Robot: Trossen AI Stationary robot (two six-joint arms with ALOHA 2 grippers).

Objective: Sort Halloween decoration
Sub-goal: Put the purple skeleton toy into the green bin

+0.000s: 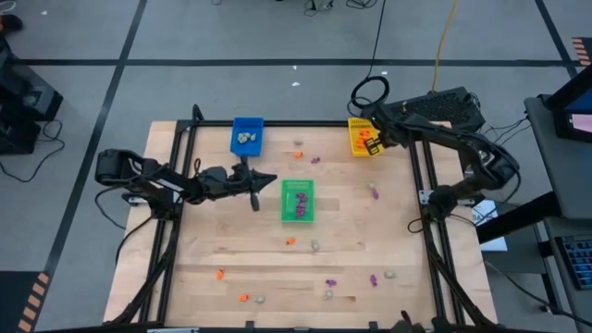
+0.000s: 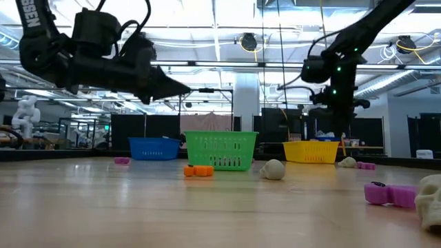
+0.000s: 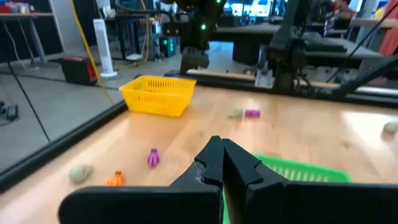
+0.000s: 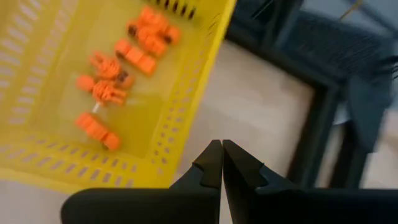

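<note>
High view: right gripper shut, empty, beside yellow tray holding orange pieces. Left gripper shut, empty, between blue tray and green tray. Nearest loose trinkets lie between arms; left nearer those above green tray.

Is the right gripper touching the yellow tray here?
Apart. In the right wrist view the shut right gripper hangs beside the yellow tray, its tips outside the rim with the orange trinkets lying well below; nothing is pinched.

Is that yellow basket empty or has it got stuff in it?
Not empty: the yellow basket holds several orange trinkets lying on its floor.
</note>
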